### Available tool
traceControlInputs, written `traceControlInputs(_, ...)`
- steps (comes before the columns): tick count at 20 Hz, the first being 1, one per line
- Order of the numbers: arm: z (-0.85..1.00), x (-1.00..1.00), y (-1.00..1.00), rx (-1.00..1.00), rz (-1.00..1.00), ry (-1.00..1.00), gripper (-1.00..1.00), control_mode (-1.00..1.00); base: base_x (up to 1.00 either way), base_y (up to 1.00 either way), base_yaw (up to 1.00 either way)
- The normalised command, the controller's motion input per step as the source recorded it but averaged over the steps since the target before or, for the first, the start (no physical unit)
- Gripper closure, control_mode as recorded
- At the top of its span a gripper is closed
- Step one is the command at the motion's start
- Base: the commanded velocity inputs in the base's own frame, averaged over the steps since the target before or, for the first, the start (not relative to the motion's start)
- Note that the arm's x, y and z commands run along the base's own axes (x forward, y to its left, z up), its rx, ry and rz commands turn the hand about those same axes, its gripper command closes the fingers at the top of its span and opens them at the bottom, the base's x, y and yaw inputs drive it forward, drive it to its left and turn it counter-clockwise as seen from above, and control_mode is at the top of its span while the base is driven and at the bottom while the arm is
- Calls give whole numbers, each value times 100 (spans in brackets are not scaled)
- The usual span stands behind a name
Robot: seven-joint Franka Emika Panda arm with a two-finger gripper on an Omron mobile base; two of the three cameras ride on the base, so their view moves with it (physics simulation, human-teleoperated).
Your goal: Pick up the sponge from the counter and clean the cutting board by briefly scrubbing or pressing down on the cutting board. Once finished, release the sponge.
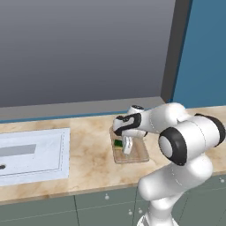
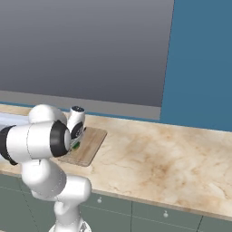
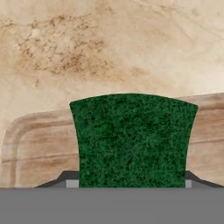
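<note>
Gripper [image 3: 131,186] clamped on green-topped sponge [image 3: 133,140], held over cutting board [image 3: 39,148] near its rounded corner, sponge's long axis pointing toward board's edge and marbled counter [image 3: 109,43] beyond

We count one sponge [image 3: 132,140], dark green on top with a yellow layer at its edge. We count one board [image 2: 86,146], light wood with rounded corners. We count one counter [image 1: 88,167], a single beige marbled run. We count one sink [image 1: 33,152], white, set into that counter. We count one arm [image 1: 176,145], white with dark joints, carrying one gripper [image 1: 126,146]. Below the counter we count several grey-green cabinet fronts [image 2: 163,217]; their exact number we cannot tell, as the arm hides part of the row. Behind the counter we count one grey panel [image 1: 84,48] and one blue wall [image 2: 199,63].
</note>
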Motion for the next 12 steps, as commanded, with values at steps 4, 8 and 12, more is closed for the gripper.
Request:
traceControlInputs(4,0,69,1,0,-4,0,100,-100,0,0,0)
traceControlInputs(8,0,72,0,0,-4,0,100,-100,0,0,0)
traceControlInputs(12,0,69,0,0,-5,0,100,-100,0,0,0)
